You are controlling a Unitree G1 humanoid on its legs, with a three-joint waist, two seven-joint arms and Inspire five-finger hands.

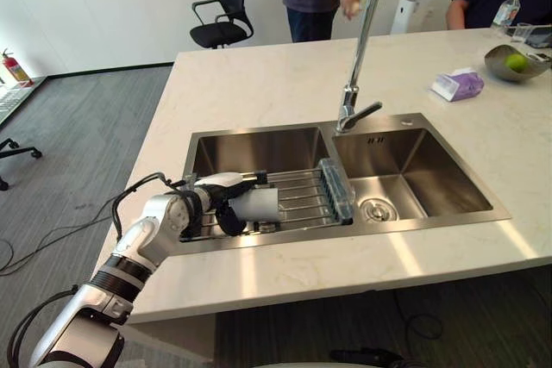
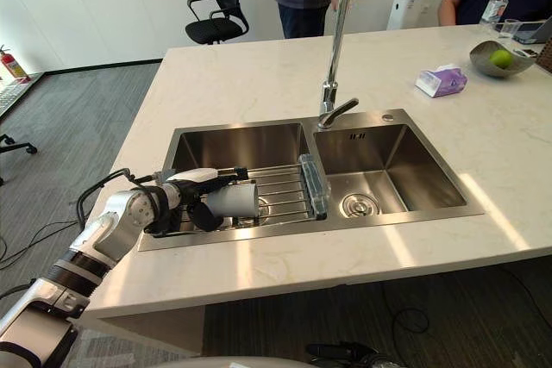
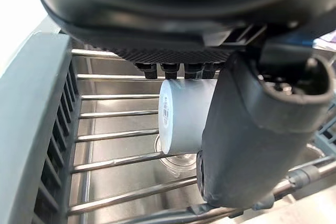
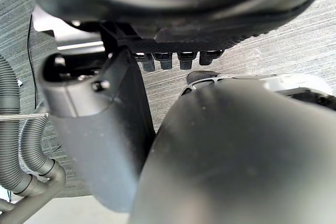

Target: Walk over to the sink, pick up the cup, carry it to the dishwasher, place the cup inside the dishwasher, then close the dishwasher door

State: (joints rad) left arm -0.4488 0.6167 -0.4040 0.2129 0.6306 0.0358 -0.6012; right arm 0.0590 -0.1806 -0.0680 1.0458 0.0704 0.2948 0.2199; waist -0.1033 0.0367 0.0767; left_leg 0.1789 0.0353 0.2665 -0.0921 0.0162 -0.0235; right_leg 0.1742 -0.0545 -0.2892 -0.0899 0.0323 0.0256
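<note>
Pale marble-look countertop point(image 1: 259, 84) spreads across the scene, and a double stainless-steel sink point(image 1: 405, 120) is set into it under a tall chrome gooseneck faucet point(image 1: 362, 32). A wire drying rack point(image 1: 302, 191) spans the left basin.

On that rack lies the white cylindrical cup point(image 1: 259, 205), tipped on its side. Its long axis runs along the bars, roughly parallel to the counter's front edge. The near end is inside the dark left hand point(image 1: 216, 200) and the free end points toward the divider between the basins. The dark thumb point(image 1: 226, 180) lies along the side of the cup. The dark fingers point(image 1: 231, 220) are spread wide, so the hand is open around the cup's body.

In the left wrist view the cup point(image 3: 184, 114) sits between the thumb and the row of fingers, with the rack's bars just beneath it. It looks as if it is resting on them rather than lifted clear.

The right hand point(image 4: 100, 145) hangs over grey carpet floor point(image 4: 294, 35), well away from the sink, and it is open.

With the grasp not yet made, the next move is probably to close the fingers, before a straight lift that keeps the cup's free end clear of the bars and the sink's front rim.
</note>
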